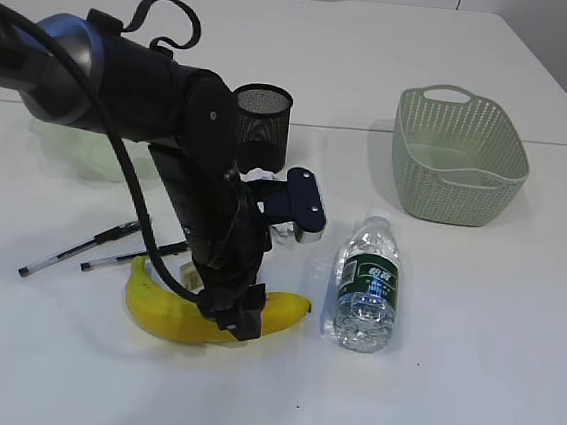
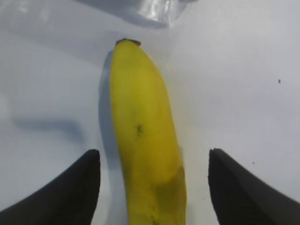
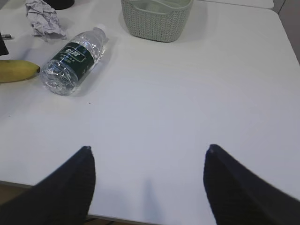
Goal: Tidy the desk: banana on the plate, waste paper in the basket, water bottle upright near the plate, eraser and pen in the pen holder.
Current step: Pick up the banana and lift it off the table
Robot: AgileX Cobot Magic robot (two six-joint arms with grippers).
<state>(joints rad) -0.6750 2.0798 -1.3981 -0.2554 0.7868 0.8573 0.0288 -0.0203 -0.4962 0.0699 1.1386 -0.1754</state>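
On the white worktop (image 1: 472,341), the left hand (image 2: 152,187) hangs spread open astride a long ripe yellow banana (image 2: 145,140), fingers clear of it. Just beside lies a clear plastic water bottle (image 1: 367,286), on its side; its dark green label's writing is too small to read. The right hand (image 3: 147,185) gapes open, empty. Two black pens (image 1: 94,247) lie left. Farther back: crumpled paper (image 3: 43,19), black mesh pen holder (image 1: 263,120), sage green woven-pattern basket (image 1: 458,157).
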